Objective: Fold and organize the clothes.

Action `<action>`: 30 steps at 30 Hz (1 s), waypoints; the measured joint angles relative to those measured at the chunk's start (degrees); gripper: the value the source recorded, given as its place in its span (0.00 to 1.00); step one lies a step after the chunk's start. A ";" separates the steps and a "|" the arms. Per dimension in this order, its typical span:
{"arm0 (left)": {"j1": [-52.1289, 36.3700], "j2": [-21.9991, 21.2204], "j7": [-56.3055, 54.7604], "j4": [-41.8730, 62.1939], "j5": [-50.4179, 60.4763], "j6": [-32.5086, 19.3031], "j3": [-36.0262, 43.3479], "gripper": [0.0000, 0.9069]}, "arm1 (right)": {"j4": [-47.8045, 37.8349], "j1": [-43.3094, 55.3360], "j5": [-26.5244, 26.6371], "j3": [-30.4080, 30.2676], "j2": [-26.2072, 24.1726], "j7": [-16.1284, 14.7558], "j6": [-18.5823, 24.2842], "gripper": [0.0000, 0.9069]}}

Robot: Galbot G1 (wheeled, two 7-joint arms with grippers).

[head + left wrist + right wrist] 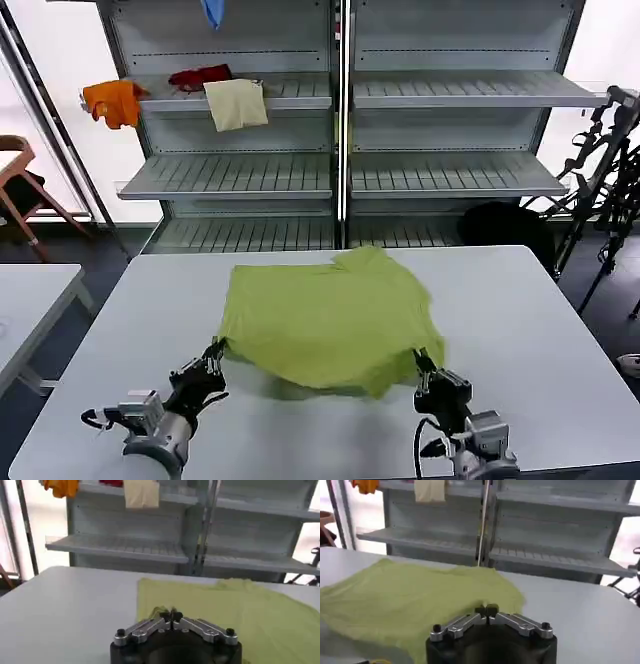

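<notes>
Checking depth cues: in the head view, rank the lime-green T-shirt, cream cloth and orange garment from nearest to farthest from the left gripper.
1. Lime-green T-shirt, on the table, its near corner at the left gripper.
2. Cream cloth, hanging off the upper shelf.
3. Orange garment, at that shelf's left end; close to the cloth's distance, so this order is unsure.

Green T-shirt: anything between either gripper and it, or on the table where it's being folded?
Nothing visible. The left gripper and right gripper are each shut on a near corner of the lime-green T-shirt, lifting its near edge. The white table around it is bare; the other garments hang on the shelves behind.
</notes>
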 measured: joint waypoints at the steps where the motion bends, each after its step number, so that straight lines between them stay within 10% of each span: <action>1: -0.73 -0.15 -0.18 0.42 0.04 -0.06 0.31 0.00 | -0.58 0.72 0.00 -0.04 -0.02 -0.28 0.08 0.00; 30: -6.49 -1.86 -1.37 8.94 2.71 -1.79 4.09 0.00 | -12.42 7.98 -4.56 -0.38 0.56 -5.91 4.16 0.00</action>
